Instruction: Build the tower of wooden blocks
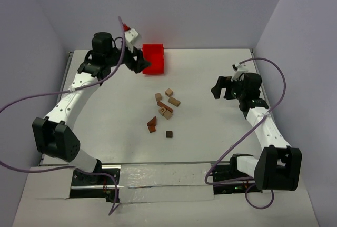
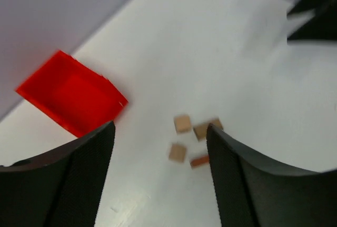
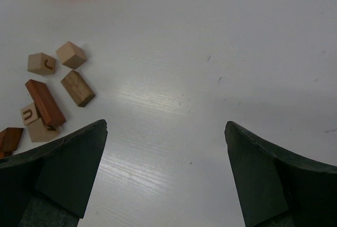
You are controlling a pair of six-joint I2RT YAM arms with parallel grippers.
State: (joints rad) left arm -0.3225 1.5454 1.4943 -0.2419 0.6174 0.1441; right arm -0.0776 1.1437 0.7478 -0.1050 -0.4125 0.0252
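Several small wooden blocks (image 1: 165,110) lie loose in the middle of the table, in tan, reddish-brown and dark brown. In the right wrist view a reddish-brown bar (image 3: 45,102) lies alongside two tan lettered cubes (image 3: 41,130), with a tan cube (image 3: 70,54) and a brown bar (image 3: 77,87) beside them. A dark cube (image 1: 169,134) sits apart at the near side. My left gripper (image 1: 138,61) hovers beside the red bin, open and holding nothing (image 2: 160,128); blurred blocks (image 2: 178,152) show far below it. My right gripper (image 1: 218,87) stands open and holding nothing (image 3: 166,126) to the right of the blocks.
A red plastic bin (image 1: 154,58) stands at the back of the table, just right of the left gripper (image 2: 73,98). Grey walls close in the back and both sides. Purple cables loop off both arms.
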